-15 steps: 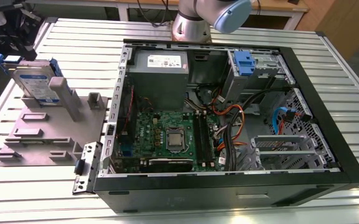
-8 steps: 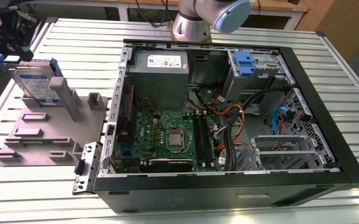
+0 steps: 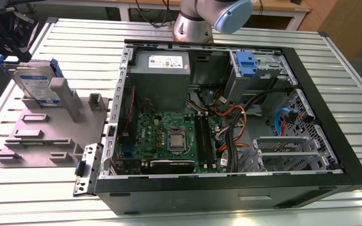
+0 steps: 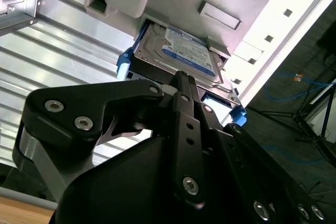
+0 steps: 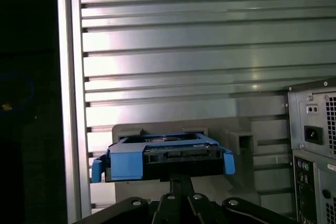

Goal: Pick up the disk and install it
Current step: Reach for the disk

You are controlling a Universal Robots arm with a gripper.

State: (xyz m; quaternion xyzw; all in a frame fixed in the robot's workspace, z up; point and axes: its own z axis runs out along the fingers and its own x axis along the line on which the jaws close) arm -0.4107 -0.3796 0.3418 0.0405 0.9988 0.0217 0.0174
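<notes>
Hand [image 5: 181, 178] closed on nothing, fingers together, pointed at the disk [image 5: 165, 153] but apart from it. Disk stands on edge in a grey fixture [image 3: 43, 136] on the worktop [image 3: 74, 33], outside the open computer case [image 3: 231, 183], off its wall at the exterior view's left.

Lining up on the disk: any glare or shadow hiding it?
First wrist view: glare bands on the slatted table, disk evenly lit. Second wrist view: disk sharp, the table's edge blown white, dark claw in front. Exterior view: even light, disk unshadowed.
</notes>
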